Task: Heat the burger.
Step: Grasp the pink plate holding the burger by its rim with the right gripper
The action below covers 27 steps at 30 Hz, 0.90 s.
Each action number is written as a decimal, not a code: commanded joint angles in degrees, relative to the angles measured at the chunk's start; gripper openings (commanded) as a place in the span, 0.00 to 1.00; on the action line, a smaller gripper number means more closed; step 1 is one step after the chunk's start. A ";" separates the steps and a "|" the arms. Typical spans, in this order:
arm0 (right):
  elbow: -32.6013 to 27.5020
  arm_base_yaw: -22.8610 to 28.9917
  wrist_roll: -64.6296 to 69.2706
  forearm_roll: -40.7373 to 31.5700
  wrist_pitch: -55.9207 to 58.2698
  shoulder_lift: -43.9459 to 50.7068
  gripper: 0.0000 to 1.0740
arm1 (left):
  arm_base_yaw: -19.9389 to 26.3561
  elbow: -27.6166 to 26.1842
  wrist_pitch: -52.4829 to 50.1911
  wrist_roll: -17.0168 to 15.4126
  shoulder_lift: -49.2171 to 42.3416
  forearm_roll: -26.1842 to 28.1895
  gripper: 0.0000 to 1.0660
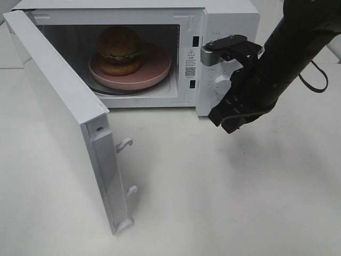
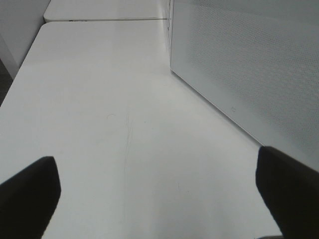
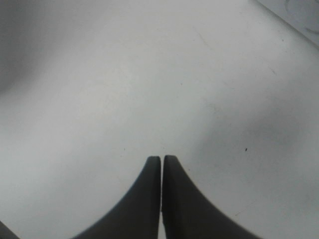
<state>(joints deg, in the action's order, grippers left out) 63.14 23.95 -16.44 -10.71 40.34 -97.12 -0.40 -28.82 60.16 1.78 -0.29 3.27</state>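
The burger (image 1: 119,49), with golden-brown bun halves and a green lettuce layer, sits on a round pink plate (image 1: 157,69) inside the open white microwave (image 1: 229,21). My right gripper (image 1: 228,121) hangs shut and empty above the table, in front of the microwave's control panel and just below its knob (image 1: 222,84). In the right wrist view its fingers (image 3: 149,199) press together over bare table. My left gripper (image 2: 155,155) is open wide with nothing between its fingers, beside the outer face of the door (image 2: 249,74). The left arm is out of the exterior high view.
The microwave door (image 1: 58,106) is swung out wide to the left, reaching toward the table's front, with two latch hooks (image 1: 125,144) on its edge. The white table (image 1: 224,202) spreads in front of the oven. A second table (image 2: 99,10) adjoins at the far end.
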 commanded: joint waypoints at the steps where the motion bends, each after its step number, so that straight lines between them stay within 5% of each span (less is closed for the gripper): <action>1: 1.72 -0.23 -16.10 0.29 4.81 0.63 0.03 | 0.06 0.23 -0.80 -0.40 -1.15 0.34 0.94; 21: 3.09 -0.23 -67.44 1.83 6.59 0.63 0.07 | 0.06 0.23 -0.80 -0.40 -1.15 0.34 0.94; 25: 3.09 -0.23 -73.91 1.83 4.81 0.63 0.14 | 0.06 0.23 -0.80 -0.40 -1.15 0.34 0.94; 27: 3.09 -0.23 -75.23 1.83 1.72 0.63 0.26 | 0.06 0.23 -0.80 -0.40 -1.15 0.34 0.94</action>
<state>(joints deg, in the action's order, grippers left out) 65.89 23.95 -89.15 -9.05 44.29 -97.12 -0.40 -28.82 60.16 1.78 -0.29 3.27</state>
